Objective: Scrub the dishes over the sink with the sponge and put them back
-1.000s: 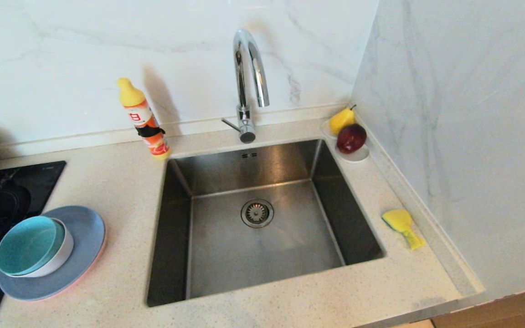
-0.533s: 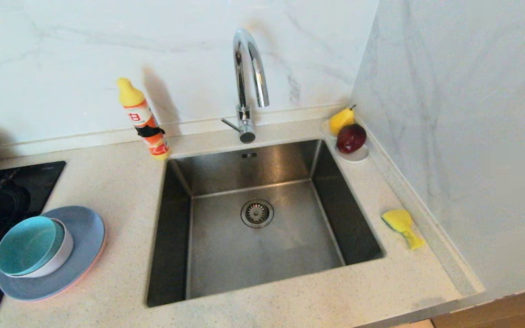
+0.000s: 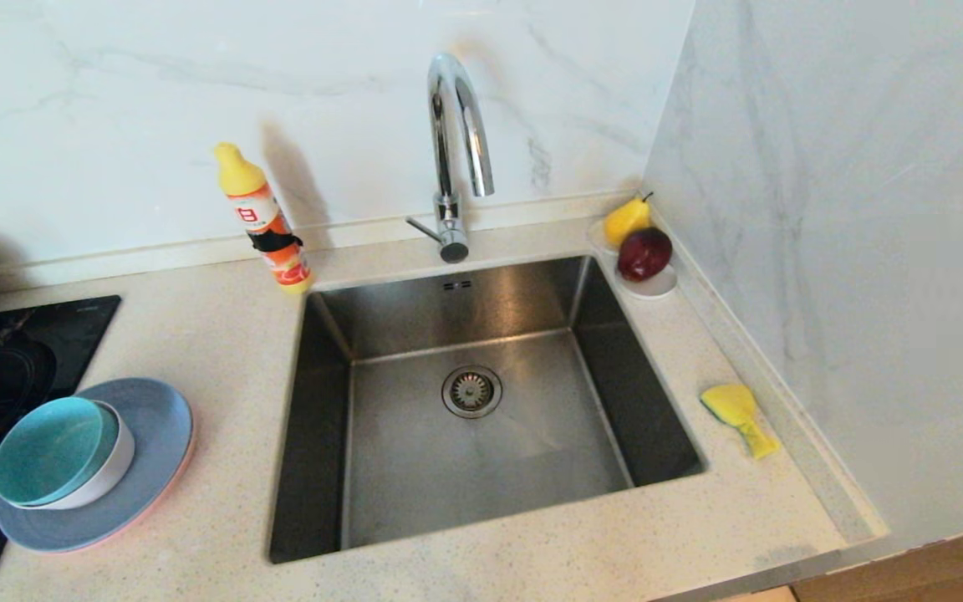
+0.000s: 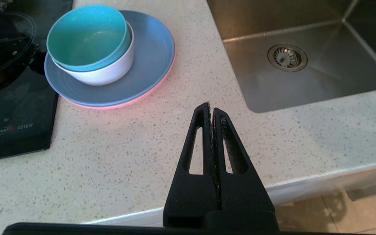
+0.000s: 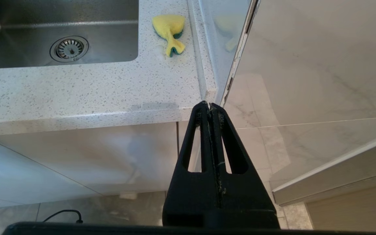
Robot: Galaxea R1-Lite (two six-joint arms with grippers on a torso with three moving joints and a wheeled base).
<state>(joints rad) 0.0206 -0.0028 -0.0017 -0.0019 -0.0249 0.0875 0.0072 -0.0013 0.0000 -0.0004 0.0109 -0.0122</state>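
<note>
The dishes [image 3: 93, 464] sit stacked on the bench [image 3: 222, 351] left of the sink [image 3: 481, 401]; the sponge [image 3: 739, 416] lies to the sink's right. Left hand [image 4: 211, 111] and right hand [image 5: 209, 106] are both pressed together, empty, near the bench's front edge.

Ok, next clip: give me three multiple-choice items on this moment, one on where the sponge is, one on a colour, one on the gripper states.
1. Where is the sponge?
A. In the sink
B. On the counter right of the sink
C. In the top bowl

2. What colour is the top bowl of the dish stack?
A. Teal
B. Red
C. Black

3. How are the left gripper and right gripper?
A. Both shut, empty
B. Left holds a plate
C. Both wide open

Answers: 1 B, it lies by the side wall on the counter. 2 A, teal bowl nested in a pale one. 3 A, each wrist view shows fingers pressed together on nothing.
</note>
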